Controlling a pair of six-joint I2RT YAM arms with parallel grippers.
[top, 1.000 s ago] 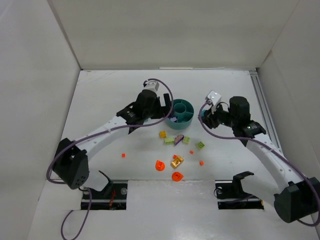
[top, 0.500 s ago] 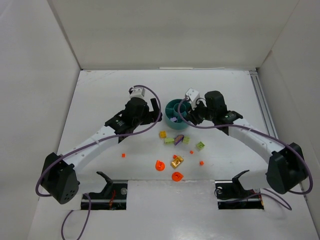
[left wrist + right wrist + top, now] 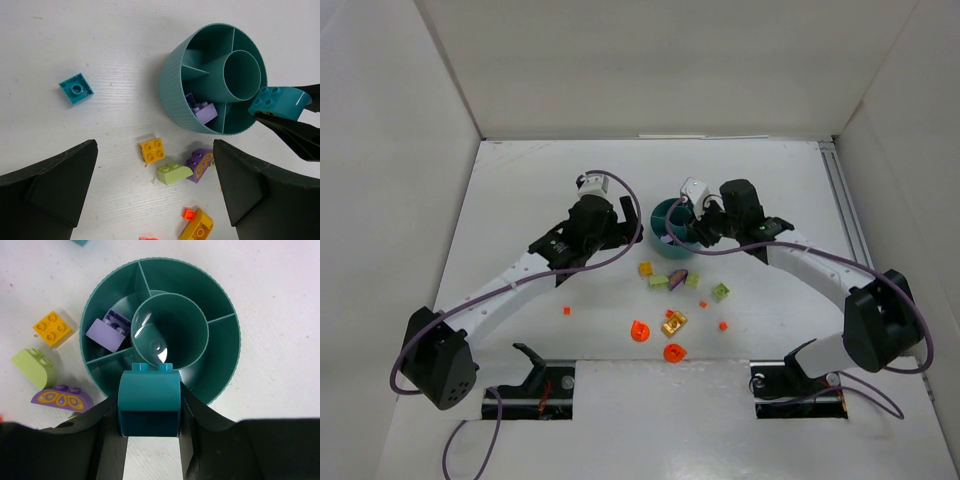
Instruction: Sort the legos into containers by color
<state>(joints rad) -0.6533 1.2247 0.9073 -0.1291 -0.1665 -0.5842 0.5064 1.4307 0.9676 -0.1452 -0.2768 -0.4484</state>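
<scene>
The right gripper (image 3: 149,416) pinches a turquoise brick (image 3: 149,390) just over the teal dish's (image 3: 226,360) near rim, while the left gripper (image 3: 155,192) hangs spread nearby. The drop-off step looks at hand. Next, the brick likely wants releasing into an unused section.

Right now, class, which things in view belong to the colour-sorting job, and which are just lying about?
Job: teal dish; turquoise curved piece held in the right tool; purple brick inside the dish; outside it, yellow brick, lime piece, purple butterfly piece, turquoise square plate, gold piece, orange round pieces.
Just there: purple cables; white walls.
</scene>
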